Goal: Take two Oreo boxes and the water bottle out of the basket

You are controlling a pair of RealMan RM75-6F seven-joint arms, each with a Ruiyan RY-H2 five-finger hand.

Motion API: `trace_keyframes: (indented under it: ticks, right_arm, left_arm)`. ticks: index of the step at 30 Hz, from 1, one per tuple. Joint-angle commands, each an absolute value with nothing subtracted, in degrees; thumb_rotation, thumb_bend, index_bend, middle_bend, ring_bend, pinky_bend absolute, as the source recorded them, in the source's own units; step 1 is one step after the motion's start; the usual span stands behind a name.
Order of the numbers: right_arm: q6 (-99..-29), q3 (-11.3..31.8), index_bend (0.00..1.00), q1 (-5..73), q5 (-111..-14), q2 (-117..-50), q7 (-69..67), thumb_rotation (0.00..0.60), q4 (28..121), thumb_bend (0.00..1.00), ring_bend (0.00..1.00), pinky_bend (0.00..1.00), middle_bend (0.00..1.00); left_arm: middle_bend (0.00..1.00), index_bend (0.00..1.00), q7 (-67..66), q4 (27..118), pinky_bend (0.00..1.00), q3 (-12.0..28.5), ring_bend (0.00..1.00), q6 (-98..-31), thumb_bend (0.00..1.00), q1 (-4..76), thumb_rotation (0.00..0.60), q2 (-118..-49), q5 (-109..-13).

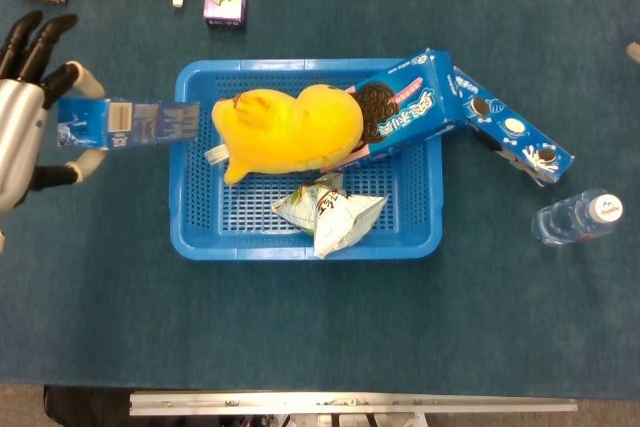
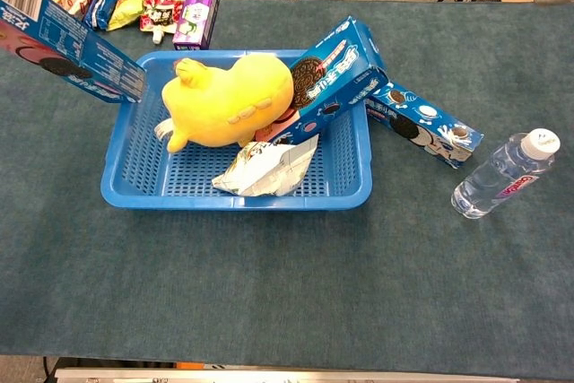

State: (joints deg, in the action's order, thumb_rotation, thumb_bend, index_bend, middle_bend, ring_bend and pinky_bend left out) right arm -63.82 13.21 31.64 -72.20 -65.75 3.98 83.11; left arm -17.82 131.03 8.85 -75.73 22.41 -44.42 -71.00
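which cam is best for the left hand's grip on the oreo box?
Head view: the left hand shows at the frame's left edge, holding the Oreo box by its end. Chest view shows only the box, with the hand out of frame.

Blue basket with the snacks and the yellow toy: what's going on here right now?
The robot's left hand holds a blue Oreo box in the air at the left edge of the blue plastic basket, outside it. A second blue Oreo box leans on the basket's right rim beside a yellow plush toy and a crumpled snack bag. A third Oreo box and the clear water bottle already lie on the table to the right. Only a fingertip of the right hand is in view, at the right edge.
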Motion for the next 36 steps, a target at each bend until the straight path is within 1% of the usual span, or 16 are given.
trace_keyframes:
  ticks: [1, 11, 17, 24, 29, 32, 35, 36]
  right_arm:
    - [-64.02, 13.15, 0.17, 31.46, -72.27, -65.65, 3.94, 0.6, 83.32, 0.0, 0.29, 0.4, 0.27]
    - [-64.23, 12.87, 0.17, 30.92, -72.33, -65.67, 3.82, 0.6, 83.67, 0.0, 0.29, 0.4, 0.27]
    - [-64.17, 12.63, 0.17, 30.75, -72.47, -66.03, 3.68, 0.6, 83.65, 0.0, 0.29, 0.4, 0.27]
    - [-65.85, 11.66, 0.17, 29.31, -73.74, -65.14, 4.24, 0.6, 86.82, 0.0, 0.29, 0.4, 0.27]
    - [-67.24, 10.74, 0.17, 28.12, -75.02, -64.22, 5.04, 0.6, 89.59, 0.0, 0.29, 0.4, 0.27]
    - [-67.96, 10.41, 0.17, 27.49, -75.51, -63.77, 5.43, 0.6, 91.02, 0.0, 0.29, 0.4, 0.27]
    - [-68.4, 10.32, 0.17, 27.15, -75.78, -63.57, 5.55, 0.6, 91.72, 0.0, 0.29, 0.4, 0.27]
    - [-68.45, 10.31, 0.17, 27.08, -75.81, -63.54, 5.56, 0.6, 91.81, 0.0, 0.29, 0.4, 0.27]
  left_arm:
    - [0.11, 0.82, -18.45, 130.29, 0.25, 8.42, 0.04, -76.38, 0.18, 21.73, 0.6, -44.45, -70.33]
    - [0.11, 0.82, -18.12, 127.71, 0.25, 8.19, 0.04, -79.45, 0.18, 19.19, 0.6, -44.25, -68.45]
    - [0.11, 0.82, -18.64, 127.03, 0.25, 7.06, 0.04, -80.12, 0.18, 17.54, 0.6, -43.9, -67.73]
    - [0.11, 0.82, -19.31, 122.4, 0.25, 5.76, 0.04, -81.52, 0.18, 15.45, 0.6, -46.73, -65.86]
    - [0.11, 0.78, -17.98, 118.91, 0.25, 5.31, 0.04, -80.64, 0.18, 14.6, 0.6, -48.65, -63.46]
    - [0.1, 0.72, -17.17, 118.42, 0.25, 4.81, 0.04, -79.11, 0.18, 14.35, 0.6, -48.93, -62.4]
    - [0.07, 0.58, -17.09, 118.9, 0.25, 4.41, 0.04, -77.97, 0.18, 14.31, 0.6, -48.8, -62.09]
    - [0.06, 0.51, -17.23, 119.16, 0.25, 4.32, 0.04, -77.69, 0.18, 14.33, 0.6, -48.66, -61.97]
